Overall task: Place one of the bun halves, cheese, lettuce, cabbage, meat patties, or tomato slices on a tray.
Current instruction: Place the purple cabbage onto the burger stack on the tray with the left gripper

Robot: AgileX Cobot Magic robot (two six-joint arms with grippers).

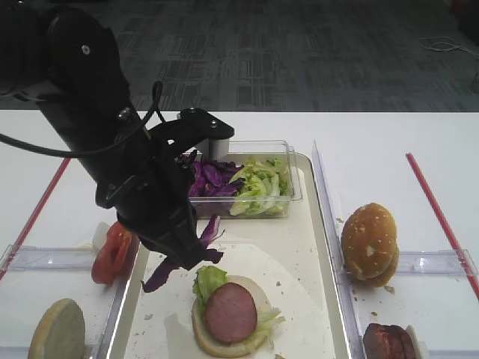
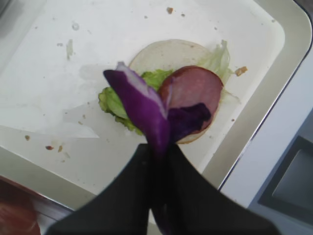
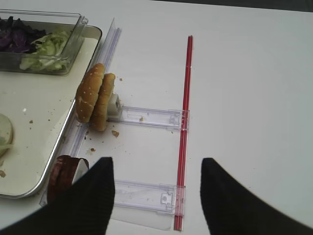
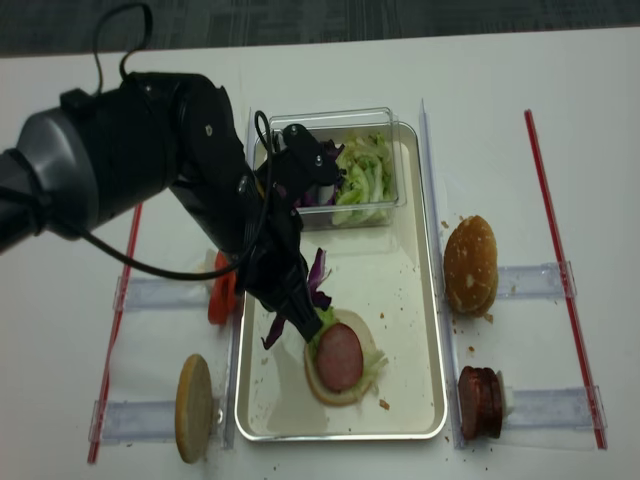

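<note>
Over the tray (image 4: pixel 425 330), just above the half-built burger, your left gripper (image 2: pixel 159 147) hangs with its jaws pressed together on a strip of cabbage (image 2: pixel 142 110). The purple leaf curls up out of the fingertips and droops on both sides of them; in the high view its lower end (image 1: pixel 161 278) dangles near the tray's left rim, clear of the surface.

On the tray below the gripper you have a pale bun half (image 1: pixel 224 340) with lettuce (image 1: pixel 209 280) on it and one meat patty (image 1: pixel 230 312) on top. At the tray's far end sits a clear plastic tub (image 1: pixel 288 202) holding more purple cabbage on its left and green lettuce on its right.

Left of the tray, the tomato slices (image 1: pixel 112 253) stand on edge in a clear holder, and nearer you a flat-faced bun half (image 1: pixel 56 329) stands in another. Right of the tray, seeded bun halves (image 1: pixel 369 241) stand together on edge, with more meat patties (image 1: pixel 389 342) nearer you.

Your right gripper (image 3: pixel 157 193) is well to the right of the tray, above the table (image 3: pixel 244 73), its jaws spread wide and holding nothing, with a red strip (image 3: pixel 185 122) running between the fingers.
</note>
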